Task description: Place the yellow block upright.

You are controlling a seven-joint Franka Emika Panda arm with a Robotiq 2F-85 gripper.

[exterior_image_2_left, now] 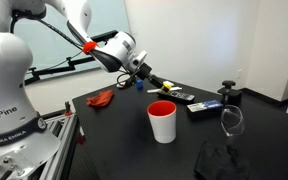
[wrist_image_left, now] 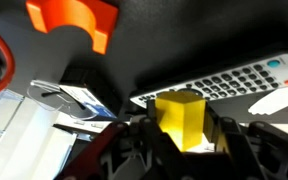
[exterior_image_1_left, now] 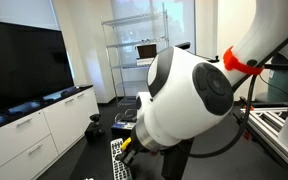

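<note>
The yellow block point(wrist_image_left: 181, 112) sits between the fingers of my gripper point(wrist_image_left: 182, 138), which is shut on it. In the wrist view the block hangs just in front of a white remote point(wrist_image_left: 229, 82). In an exterior view my gripper point(exterior_image_2_left: 155, 80) hovers low over the black table point(exterior_image_2_left: 104, 130), behind the white cup; the block is small but visible there. In an exterior view the arm fills the frame, and only a yellow speck point(exterior_image_1_left: 125, 143) shows by the remote point(exterior_image_1_left: 119, 158).
An orange-red block point(exterior_image_2_left: 102, 97) lies at the table's left; it also shows in the wrist view point(wrist_image_left: 72, 20). A remote point(exterior_image_2_left: 180, 96), a black device point(exterior_image_2_left: 229, 94), a tipped wine glass point(exterior_image_2_left: 232, 120) and a dark cloth point(exterior_image_2_left: 222, 160) lie on the right.
</note>
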